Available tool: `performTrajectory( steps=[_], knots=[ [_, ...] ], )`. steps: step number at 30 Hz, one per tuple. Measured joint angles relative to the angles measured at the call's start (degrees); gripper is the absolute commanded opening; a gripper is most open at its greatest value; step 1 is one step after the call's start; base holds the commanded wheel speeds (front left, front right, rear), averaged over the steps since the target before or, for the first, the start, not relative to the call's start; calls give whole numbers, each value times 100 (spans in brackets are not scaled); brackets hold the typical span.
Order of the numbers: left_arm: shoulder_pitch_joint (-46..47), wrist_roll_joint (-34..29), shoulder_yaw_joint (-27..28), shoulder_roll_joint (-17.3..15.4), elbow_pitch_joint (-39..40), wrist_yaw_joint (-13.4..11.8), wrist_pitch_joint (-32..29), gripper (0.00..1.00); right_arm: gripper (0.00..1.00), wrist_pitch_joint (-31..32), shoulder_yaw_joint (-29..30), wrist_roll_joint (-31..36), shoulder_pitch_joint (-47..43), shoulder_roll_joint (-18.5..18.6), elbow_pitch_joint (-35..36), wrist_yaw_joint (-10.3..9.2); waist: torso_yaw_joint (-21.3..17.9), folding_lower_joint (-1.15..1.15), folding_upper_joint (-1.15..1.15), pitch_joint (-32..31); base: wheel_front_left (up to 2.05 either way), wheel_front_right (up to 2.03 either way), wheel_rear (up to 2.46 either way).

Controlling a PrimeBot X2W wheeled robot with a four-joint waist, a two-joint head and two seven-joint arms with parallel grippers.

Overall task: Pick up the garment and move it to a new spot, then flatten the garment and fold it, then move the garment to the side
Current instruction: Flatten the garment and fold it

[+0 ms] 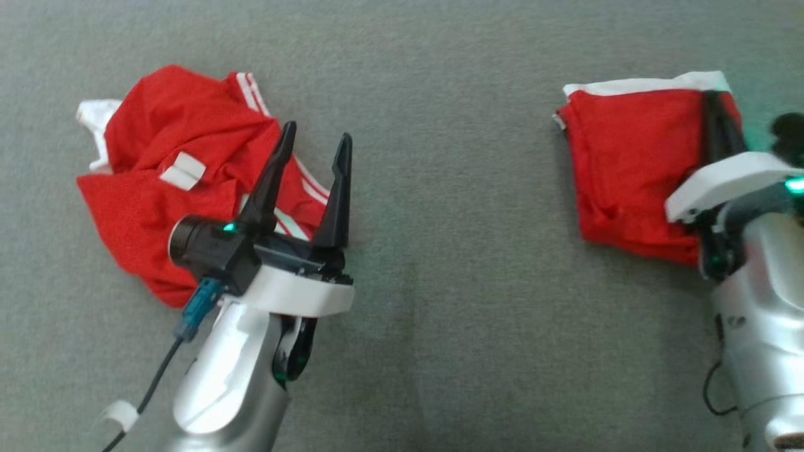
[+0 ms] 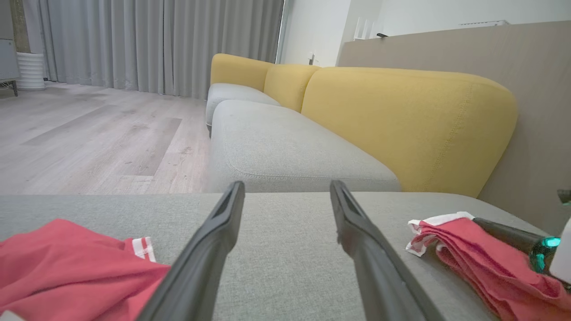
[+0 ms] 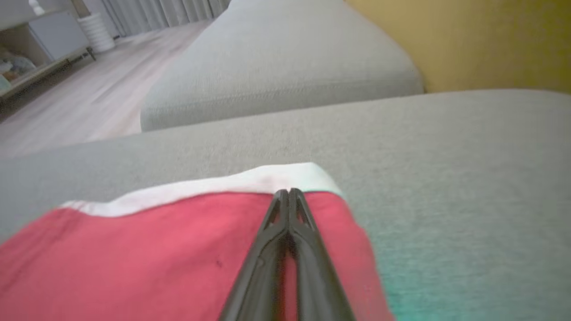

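Observation:
A folded red garment with a white band along its far edge lies at the right of the grey cushion. My right gripper is shut, and its fingers lie across the garment's right part with the tips at the white band. In the right wrist view the gripper shows closed fingers resting on the red cloth; no cloth shows between them. My left gripper stands open with nothing between its fingers, over the right edge of a crumpled red garment. The left wrist view shows the folded garment at the right.
Everything lies on a grey sofa cushion; a wide bare stretch separates the two garments. Yellow backrests rise beyond the seat, with another grey seat ahead and wooden floor to the left.

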State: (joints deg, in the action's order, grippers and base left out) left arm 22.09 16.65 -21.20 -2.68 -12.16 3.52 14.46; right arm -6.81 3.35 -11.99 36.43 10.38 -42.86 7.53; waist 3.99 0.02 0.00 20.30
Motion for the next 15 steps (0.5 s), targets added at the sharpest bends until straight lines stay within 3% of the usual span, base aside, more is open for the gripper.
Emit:
performTrajectory(
  steps=[5, 15],
  knots=[
    [118, -104, -82, 2, -40, -102, 8, 100, 0, -325, -448, 46, 183, -120, -534, 0, 105, 0, 0, 73, 0, 0, 0],
    [116, -101, -67, 4, -29, -152, 24, 100, 0, -716, -1517, -120, 208, -483, -614, 0, -60, -2, 0, -117, 0, 0, 0]
  ],
)
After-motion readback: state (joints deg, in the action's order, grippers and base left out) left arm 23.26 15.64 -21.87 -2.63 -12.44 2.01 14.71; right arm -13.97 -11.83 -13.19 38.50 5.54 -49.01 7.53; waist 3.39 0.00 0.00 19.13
